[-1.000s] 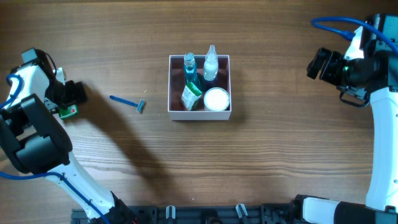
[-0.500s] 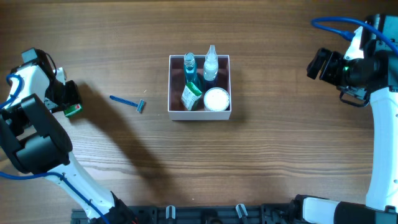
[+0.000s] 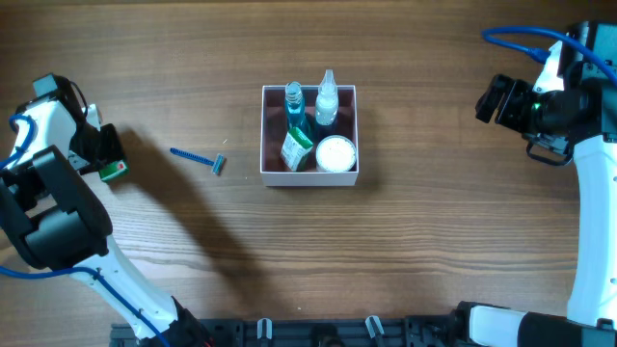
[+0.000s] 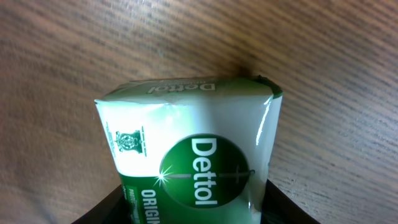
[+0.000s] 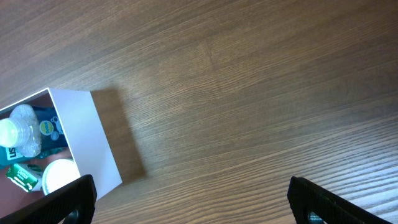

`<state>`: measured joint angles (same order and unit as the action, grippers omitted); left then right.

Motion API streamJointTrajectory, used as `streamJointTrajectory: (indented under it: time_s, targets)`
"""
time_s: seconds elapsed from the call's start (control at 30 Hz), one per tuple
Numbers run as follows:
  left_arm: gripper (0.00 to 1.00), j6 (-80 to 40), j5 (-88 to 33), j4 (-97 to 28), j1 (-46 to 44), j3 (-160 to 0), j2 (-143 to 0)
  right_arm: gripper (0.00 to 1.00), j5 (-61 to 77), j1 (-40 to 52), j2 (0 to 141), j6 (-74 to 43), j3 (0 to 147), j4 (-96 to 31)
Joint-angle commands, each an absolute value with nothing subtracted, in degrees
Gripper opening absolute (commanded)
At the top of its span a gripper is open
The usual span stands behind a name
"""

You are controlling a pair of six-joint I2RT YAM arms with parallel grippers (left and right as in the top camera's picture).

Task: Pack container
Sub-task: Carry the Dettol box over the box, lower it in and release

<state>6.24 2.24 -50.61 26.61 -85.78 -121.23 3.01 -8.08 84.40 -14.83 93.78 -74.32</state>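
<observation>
Container (image 3: pixel 308 177): table centre, crowded with bottles (image 3: pixel 326 100) and round white jar (image 3: pixel 335 152).
Left gripper (image 3: pixel 108 164): far left, clamped on Dettol soap packet (image 4: pixel 193 162).
Right gripper (image 5: pixel 189 193): jaws wide apart, empty.
Hazards: glossy wrapper may slip in transit; packet may topple the upright bottles on entry, as little room remains.

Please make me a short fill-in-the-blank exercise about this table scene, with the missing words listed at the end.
The packet held by the left gripper bears the brand name ____.
In the overhead view the blue razor lies to the ____ of the container.
The round white jar sits ____ the container.
The right gripper holds nothing; its jaws stand ____.
Missing words: Dettol; left; inside; open.
</observation>
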Motion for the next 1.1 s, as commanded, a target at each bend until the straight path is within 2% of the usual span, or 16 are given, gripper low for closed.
streamJointTrajectory:
  time_s: [0.0, 0.2, 0.43, 0.57, 0.77, 0.9, 1.07]
  targets:
    - [0.04, 2.04, 1.30, -52.73, 24.47, -85.52, -115.63, 1.00, 3.53, -8.16, 85.03, -13.91, 93.32, -74.13]
    - [0.04, -3.33, -2.39, -58.11, 17.04, -85.52, -102.98, 1.00, 3.55, -8.16, 85.03, -13.93, 93.32, -74.19]
    - [0.04, -10.11, -6.85, -63.77, 1.69, -85.52, -91.74, 1.00, 4.43, -8.16, 85.06, -14.11, 93.32, -74.22]
    - [0.04, -16.51, -8.38, -64.71, -9.34, -85.45, -92.01, 1.00, 4.43, -8.16, 85.06, -14.09, 93.32, -74.26]
    - [0.04, -19.81, -8.29, -60.73, -20.80, -85.43, -94.65, 1.00, 4.47, -8.16, 85.03, -14.11, 93.32, -74.61]
    - [0.04, -20.36, -7.16, -59.35, -24.80, -85.45, -97.47, 1.00, 4.62, -8.16, 85.03, -14.11, 93.32, -74.67]
    - [0.04, -21.50, -7.01, -59.35, -25.45, -85.43, -100.66, 1.00, 4.62, -8.16, 85.03, -14.11, 93.32, -75.00]
